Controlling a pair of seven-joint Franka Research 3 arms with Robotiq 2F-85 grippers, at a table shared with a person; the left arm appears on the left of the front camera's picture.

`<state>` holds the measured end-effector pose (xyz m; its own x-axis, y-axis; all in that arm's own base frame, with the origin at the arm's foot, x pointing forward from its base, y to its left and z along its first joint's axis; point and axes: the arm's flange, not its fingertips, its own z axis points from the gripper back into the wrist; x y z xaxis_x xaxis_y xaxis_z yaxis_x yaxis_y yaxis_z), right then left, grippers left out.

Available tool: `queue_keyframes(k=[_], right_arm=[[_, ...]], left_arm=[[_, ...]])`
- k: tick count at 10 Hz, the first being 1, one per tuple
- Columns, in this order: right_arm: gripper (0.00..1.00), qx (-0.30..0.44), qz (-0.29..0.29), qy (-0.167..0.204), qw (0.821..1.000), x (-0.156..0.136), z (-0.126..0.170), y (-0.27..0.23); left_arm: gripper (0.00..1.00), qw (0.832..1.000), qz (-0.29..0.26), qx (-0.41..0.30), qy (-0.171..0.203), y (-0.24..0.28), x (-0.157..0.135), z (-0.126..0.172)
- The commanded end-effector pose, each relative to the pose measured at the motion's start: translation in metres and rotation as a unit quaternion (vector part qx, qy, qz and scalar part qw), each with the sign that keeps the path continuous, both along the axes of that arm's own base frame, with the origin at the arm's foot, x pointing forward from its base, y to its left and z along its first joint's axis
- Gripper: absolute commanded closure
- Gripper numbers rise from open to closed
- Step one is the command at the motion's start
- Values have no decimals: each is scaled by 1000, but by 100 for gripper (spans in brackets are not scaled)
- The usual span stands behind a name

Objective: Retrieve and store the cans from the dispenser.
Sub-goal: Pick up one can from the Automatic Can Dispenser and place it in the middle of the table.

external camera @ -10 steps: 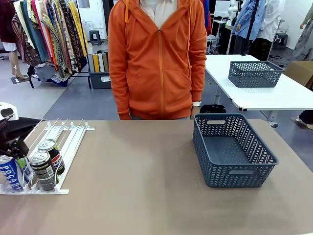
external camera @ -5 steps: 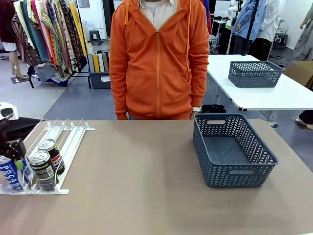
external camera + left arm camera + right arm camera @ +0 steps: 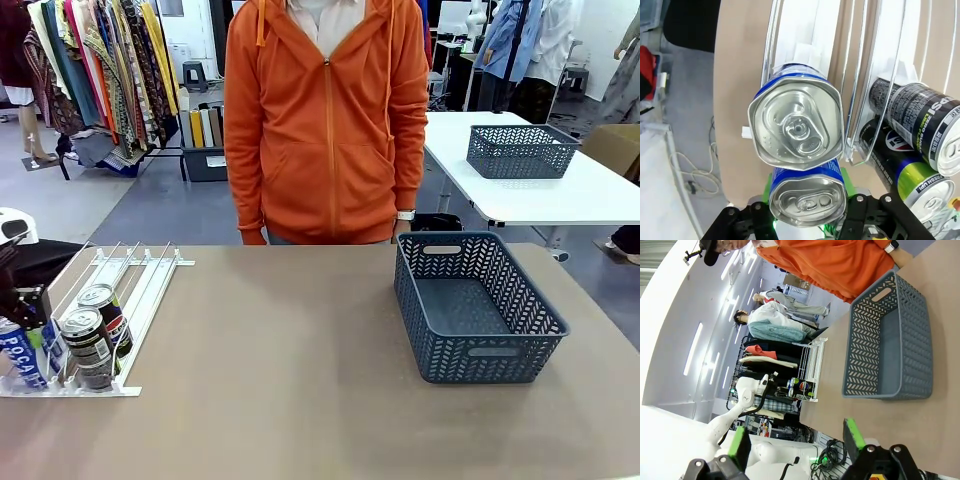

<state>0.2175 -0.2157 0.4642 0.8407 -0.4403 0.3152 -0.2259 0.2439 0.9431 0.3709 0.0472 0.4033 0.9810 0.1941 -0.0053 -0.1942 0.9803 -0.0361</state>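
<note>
Your left end effector [image 3: 810,196] is clamped on the dispenser's [image 3: 150,285] front blue can [image 3: 20,357], so next lift it out toward the basket [image 3: 480,372].

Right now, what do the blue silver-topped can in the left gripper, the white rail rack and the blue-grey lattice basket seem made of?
Blue can: thin metal, likely aluminium; shiny silver pull-tab lid. White rail rack: seemingly matte plastic, with bright wire guides. Blue-grey lattice basket: matte moulded plastic; uniform herringbone cut-outs.
</note>
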Motion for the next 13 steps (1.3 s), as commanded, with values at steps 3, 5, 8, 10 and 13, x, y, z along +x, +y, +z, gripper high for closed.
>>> queue_keyframes(k=[3,5,8,10,13], right_arm=[[0,6,-3,-18,1000,2,4,-1],[0,6,-3,-18,1000,2,4,-1],[0,6,-3,-18,1000,2,4,-1],[0,6,-3,-18,1000,2,4,-1],[0,6,-3,-18,1000,2,4,-1]], left_arm=[[100,1000,-13,1,-25,-9,-15,23],[100,999,-21,-8,-40,-10,-49,86],[100,995,-22,-29,-98,-14,-98,163],[100,986,-14,-46,-157,-11,-116,182],[100,989,-8,-36,-145,-13,-124,193]])
